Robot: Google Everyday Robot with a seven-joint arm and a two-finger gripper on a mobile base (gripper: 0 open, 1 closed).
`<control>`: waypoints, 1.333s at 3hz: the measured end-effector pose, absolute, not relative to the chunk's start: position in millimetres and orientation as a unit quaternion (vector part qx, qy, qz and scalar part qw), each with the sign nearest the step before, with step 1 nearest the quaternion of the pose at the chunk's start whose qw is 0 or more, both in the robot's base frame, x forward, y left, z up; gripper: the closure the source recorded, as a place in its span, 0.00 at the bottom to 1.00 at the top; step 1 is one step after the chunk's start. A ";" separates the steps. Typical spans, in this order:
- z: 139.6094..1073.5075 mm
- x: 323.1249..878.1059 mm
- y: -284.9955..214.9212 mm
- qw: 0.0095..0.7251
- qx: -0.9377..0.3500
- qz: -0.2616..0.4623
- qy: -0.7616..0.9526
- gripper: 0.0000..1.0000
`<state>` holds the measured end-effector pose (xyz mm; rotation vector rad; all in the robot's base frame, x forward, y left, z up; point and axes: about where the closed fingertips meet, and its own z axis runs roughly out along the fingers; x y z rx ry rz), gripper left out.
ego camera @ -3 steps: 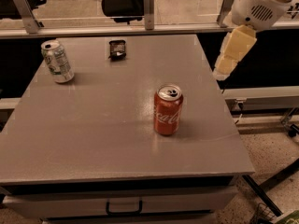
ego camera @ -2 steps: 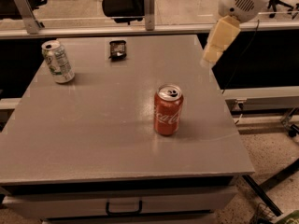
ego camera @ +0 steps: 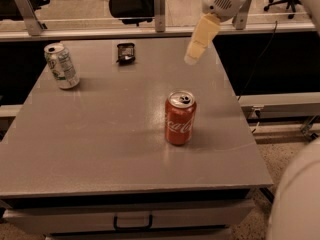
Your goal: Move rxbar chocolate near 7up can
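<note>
The rxbar chocolate (ego camera: pixel 125 52) is a small dark wrapped bar lying flat near the table's far edge, left of centre. The 7up can (ego camera: pixel 61 65) stands upright at the far left of the table, silver-white with green print. My gripper (ego camera: pixel 192 57) hangs over the far right part of the table, its pale fingers (ego camera: pixel 200 36) pointing down and left. It is to the right of the bar, well apart from it, and holds nothing.
A red Coca-Cola can (ego camera: pixel 180 117) stands upright near the middle-right of the grey table (ego camera: pixel 100 149). A rail with metal posts (ego camera: pixel 159 6) runs behind the far edge. A drawer handle (ego camera: pixel 132 223) shows below the front edge.
My gripper has moved left and toward the table's far side, from beyond the right edge to over the table top, closer to the bar. The cans and bar have not moved.
</note>
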<state>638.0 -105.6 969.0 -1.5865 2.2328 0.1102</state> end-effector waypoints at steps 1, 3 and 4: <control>937.5 664.6 -70.1 0.184 -0.521 0.054 0.832 0.00; 908.4 701.5 -8.1 0.167 -0.451 0.042 0.876 0.00; 896.1 727.5 26.6 0.157 -0.419 0.019 0.894 0.00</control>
